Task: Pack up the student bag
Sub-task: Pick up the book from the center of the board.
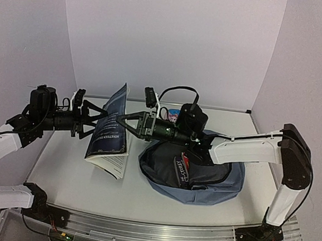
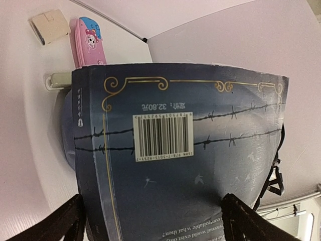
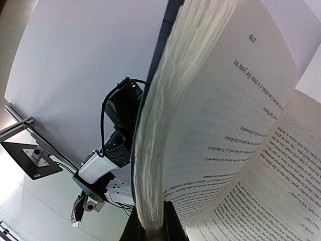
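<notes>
The student bag (image 1: 211,186) slumped on the tabletop (image 1: 62,174), mouth gaping upward, at about 3 o'clock from a paperback (image 1: 106,138). The right jaws were pinched on a sheaf of the book's pages, holding it upright. The left jaws stood spread either side of its back cover, though I couldn't quite tell whether they touched it. Soft and floppy, the bag would likely sag if tugged, so the opening's rim at its 12 o'clock looked the best hold.

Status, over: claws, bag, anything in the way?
Right claw shut on book. Left claw open at its cover. Student bag open, book outside. Right arm reaches over bag.
</notes>
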Robot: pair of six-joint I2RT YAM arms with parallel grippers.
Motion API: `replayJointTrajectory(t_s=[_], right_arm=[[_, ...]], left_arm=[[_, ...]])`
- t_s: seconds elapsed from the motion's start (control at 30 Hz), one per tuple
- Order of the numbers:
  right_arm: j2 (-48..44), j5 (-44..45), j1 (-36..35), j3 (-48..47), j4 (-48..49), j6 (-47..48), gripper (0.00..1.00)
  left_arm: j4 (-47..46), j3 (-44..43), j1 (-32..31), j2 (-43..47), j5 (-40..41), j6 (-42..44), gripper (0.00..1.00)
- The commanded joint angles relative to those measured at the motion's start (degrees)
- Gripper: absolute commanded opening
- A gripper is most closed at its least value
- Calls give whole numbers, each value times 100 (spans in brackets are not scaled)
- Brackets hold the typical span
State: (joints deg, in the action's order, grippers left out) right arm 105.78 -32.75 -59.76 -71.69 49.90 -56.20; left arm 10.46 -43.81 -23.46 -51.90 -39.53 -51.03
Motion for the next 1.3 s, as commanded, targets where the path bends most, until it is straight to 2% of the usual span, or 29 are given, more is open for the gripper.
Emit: replayJointTrajectory(t_s=[0.0,0.2,0.4,0.57,0.7,0.8,0.9,1.07,1.27], right_arm=[[-647,75,-30,44,1048,175,0],[-890,104,-29,120,1051,311,0],[-763,-48,-30,172,1485,44,0],[-579,-132,-30,112,1704,-118,0],[-469,-106,-32,146,1742,-146,0],[-402,-76,-31,165,1742,-146,0],[-355,-30,-29,235,1743,-155,0],[-316,19,-11,372,1741,-198,0],[-373,132,20,602,1743,-222,0]], left_arm=[[241,-142,-10,-44,98,104,99],[187,62,-10,-33,-18,-110,100],[-396,292,-10,-64,-528,-396,100],[-1333,454,-9,-170,-1155,-744,100],[-1514,407,-14,-143,-1340,-820,99],[-1597,400,-9,-66,-1388,-851,90],[-1521,380,-10,43,-1288,-854,72],[-1290,348,-10,112,-1082,-769,54],[-1087,331,-9,119,-821,-646,26]])
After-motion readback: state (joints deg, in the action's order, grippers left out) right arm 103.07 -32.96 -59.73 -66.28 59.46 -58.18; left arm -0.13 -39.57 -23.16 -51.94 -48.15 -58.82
